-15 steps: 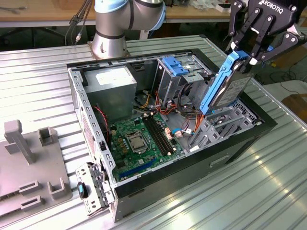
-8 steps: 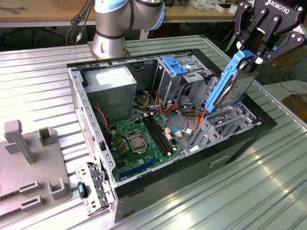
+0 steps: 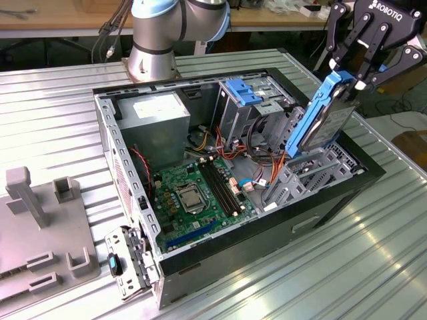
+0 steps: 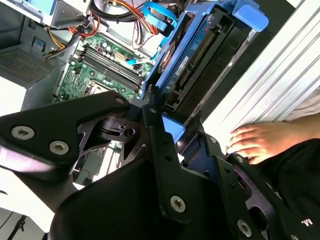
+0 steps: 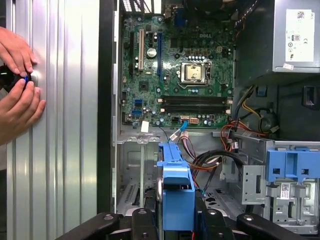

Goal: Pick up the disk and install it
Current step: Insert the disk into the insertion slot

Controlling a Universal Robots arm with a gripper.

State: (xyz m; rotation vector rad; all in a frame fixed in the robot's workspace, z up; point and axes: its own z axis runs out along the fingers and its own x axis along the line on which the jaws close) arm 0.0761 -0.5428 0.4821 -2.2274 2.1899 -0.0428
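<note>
The disk point(image 3: 327, 120), a dark drive in a bright blue carrier, hangs tilted on end over the grey drive cage point(image 3: 303, 177) at the exterior view's right side of the open computer case point(image 3: 267, 230). My gripper point(image 3: 348, 80) is shut on its upper end, one black finger on each side of the blue tab. In the second wrist view the disk point(image 4: 195, 55) reaches away from the gripper point(image 4: 165, 120) toward the case interior. The first wrist view shows the carrier's blue edge point(image 5: 176, 185) held in the gripper point(image 5: 177, 222), above the bay area.
Inside the case lie the green motherboard point(image 3: 193, 190), a grey power supply point(image 3: 157, 123), orange and red cables point(image 3: 260, 160) and a paler blue bracket point(image 3: 243, 92). Grey fixtures point(image 3: 40, 220) sit at the exterior view's left. A person's hands point(image 5: 17, 80) rest on the ribbed table beside the case.
</note>
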